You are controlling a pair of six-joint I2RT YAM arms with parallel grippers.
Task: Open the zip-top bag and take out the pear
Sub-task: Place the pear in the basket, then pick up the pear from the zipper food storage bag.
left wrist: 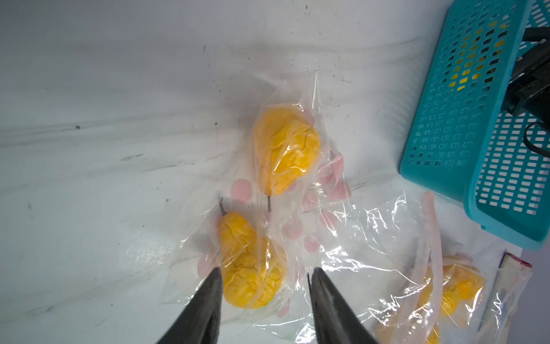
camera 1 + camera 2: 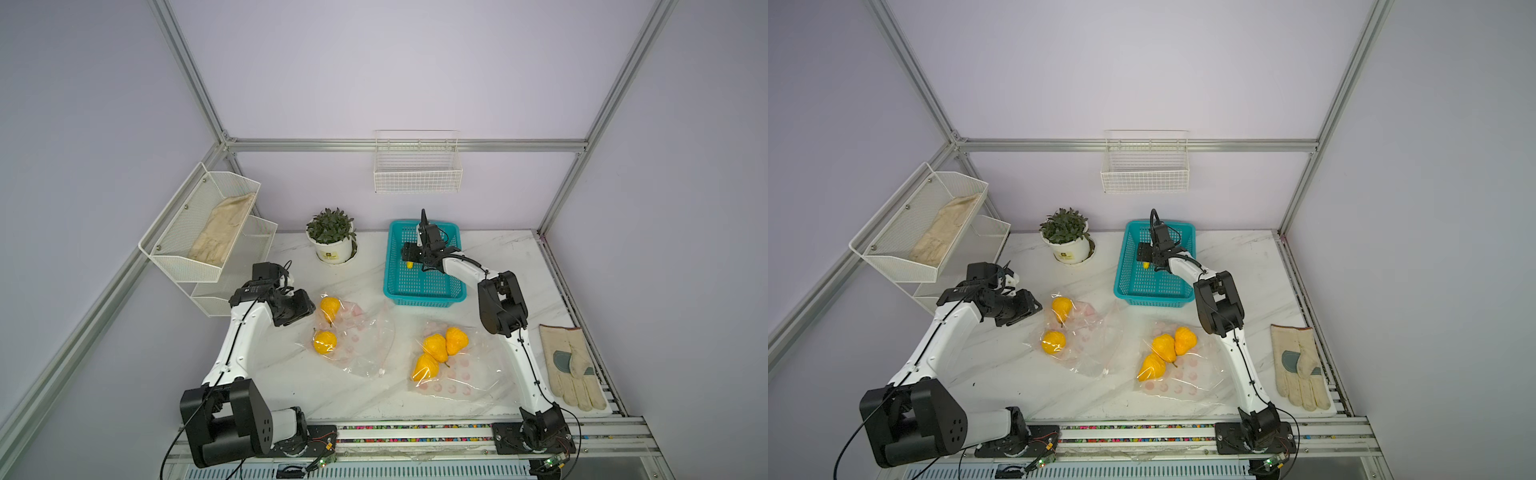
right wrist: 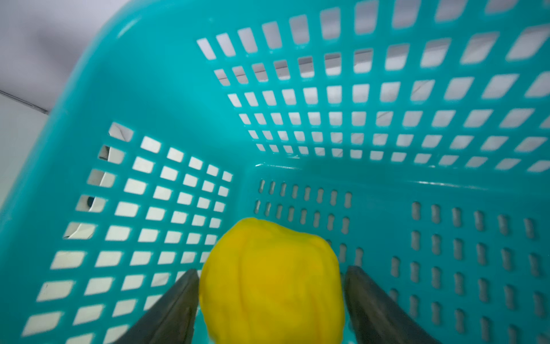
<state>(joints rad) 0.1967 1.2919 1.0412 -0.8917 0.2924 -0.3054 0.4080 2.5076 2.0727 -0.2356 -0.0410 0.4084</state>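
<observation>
Yellow pears [image 2: 435,347]: five across two bags [image 2: 368,347], sixth pear [image 3: 270,300] loose inside wide right gripper [image 3: 272,270]; left gripper [image 1: 265,272] ajar, empty.

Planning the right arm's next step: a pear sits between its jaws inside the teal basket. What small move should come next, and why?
Probably lift the right gripper straight up out of the basket: the pear is already low inside it, and the jaws look parted just clear of its sides.
</observation>
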